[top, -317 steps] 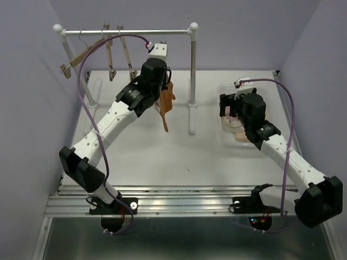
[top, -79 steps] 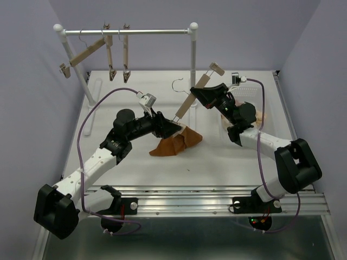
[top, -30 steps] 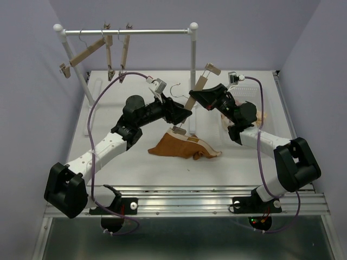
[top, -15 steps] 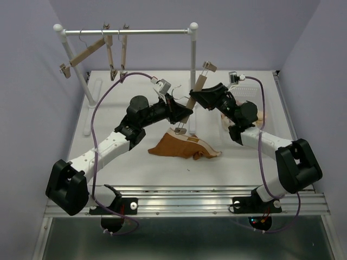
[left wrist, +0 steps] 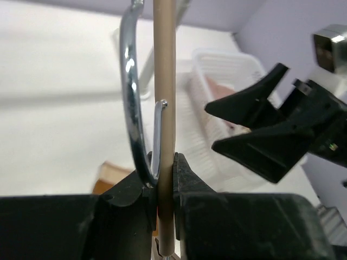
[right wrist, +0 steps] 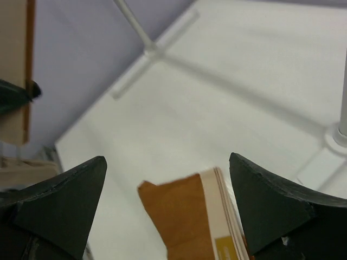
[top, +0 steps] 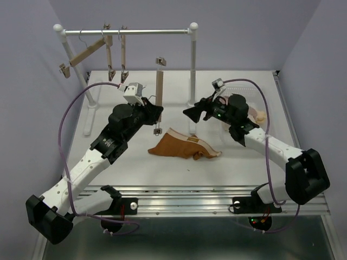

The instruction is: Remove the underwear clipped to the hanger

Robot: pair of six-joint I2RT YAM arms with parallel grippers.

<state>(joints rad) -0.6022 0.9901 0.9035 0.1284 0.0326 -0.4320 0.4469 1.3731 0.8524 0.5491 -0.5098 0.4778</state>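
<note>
The rust brown underwear (top: 183, 147) lies loose on the table, off the hanger; it also shows in the right wrist view (right wrist: 192, 216). My left gripper (top: 156, 112) is shut on a bare wooden hanger (top: 159, 86) and holds it upright above the table; in the left wrist view my gripper (left wrist: 161, 168) pinches the wooden bar (left wrist: 164, 81) beside the metal hook (left wrist: 130, 92). My right gripper (top: 188, 114) is open and empty, just above and behind the brown underwear (right wrist: 167, 162). Pink fabric (left wrist: 212, 91) lies in the basket.
A white clothes rack (top: 130, 32) stands at the back left with three bare wooden hangers (top: 110, 54). Its right post (top: 192, 70) stands between the grippers. A clear plastic basket (top: 250, 85) sits at the back right with pale fabric (top: 261, 115) at its edge.
My right gripper let go of the hanger and opened. My left gripper swung the hanger left and upright. The brown underwear stays on the table.
</note>
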